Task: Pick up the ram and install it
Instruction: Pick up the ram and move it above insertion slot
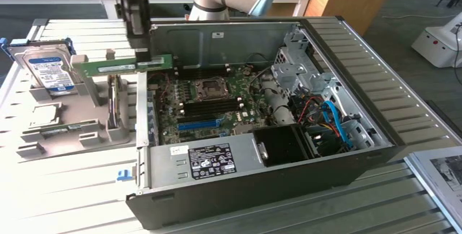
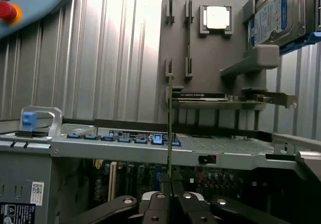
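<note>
Jaws of your gripper (image 1: 149,58) are clamping nearly shut on the ram (image 1: 116,67), holding it level above the computer case's (image 1: 289,191) wall at the exterior view's left; the wrist view is showing you the ram (image 2: 169,133) edge-on.

On your bench (image 1: 72,201) the open computer case (image 1: 252,196) lies toward the exterior view's right. The parts holder (image 1: 72,136) sits just beside it on the exterior view's left. Inside the case you have the motherboard (image 1: 216,101) on the floor, the power supply (image 1: 209,161) along the near wall and the drive cage (image 1: 296,66) on the right. The hard drive (image 1: 51,72) stands at the holder's far end. The ram (image 1: 116,67) hangs pinched in the hand (image 1: 146,60), above the case's left wall and reaching out over the holder.
</note>
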